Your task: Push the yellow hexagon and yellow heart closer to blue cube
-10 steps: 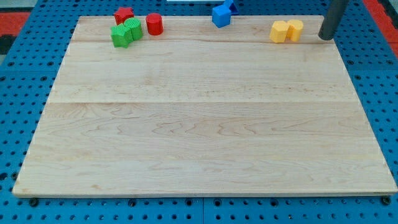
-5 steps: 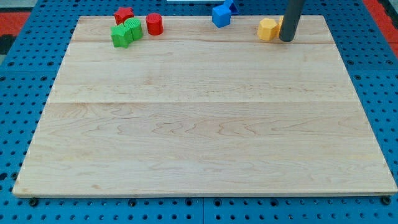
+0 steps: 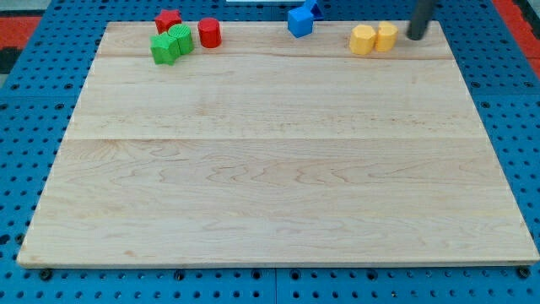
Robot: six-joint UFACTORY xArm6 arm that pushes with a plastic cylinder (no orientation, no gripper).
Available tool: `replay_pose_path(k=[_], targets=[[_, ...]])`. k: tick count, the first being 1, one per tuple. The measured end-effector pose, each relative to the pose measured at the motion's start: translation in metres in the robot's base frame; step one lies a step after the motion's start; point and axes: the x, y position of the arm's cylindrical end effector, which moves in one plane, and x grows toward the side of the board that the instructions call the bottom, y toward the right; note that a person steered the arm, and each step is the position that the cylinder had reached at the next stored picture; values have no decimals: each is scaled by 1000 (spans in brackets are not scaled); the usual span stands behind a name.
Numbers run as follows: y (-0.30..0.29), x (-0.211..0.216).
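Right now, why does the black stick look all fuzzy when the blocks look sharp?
In the camera view, my tip is smeared, probably because it is moving; it sits just to the view's right of the yellow blocks. The blue cube and the wooden board look crisp, evenly lit, with no strong glare.

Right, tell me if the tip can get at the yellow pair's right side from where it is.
Probably yes: my tip sits just right of the yellow pair, with bare board between and no block in the way.
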Motion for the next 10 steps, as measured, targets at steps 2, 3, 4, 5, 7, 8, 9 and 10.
replay_pose_path(k=[2, 3, 4, 5, 7, 8, 9, 10], targets=[[-60, 13], [-12, 30], [-51, 40], [-102, 58], [-110, 23], [-128, 30], [-69, 61], [-48, 29]])
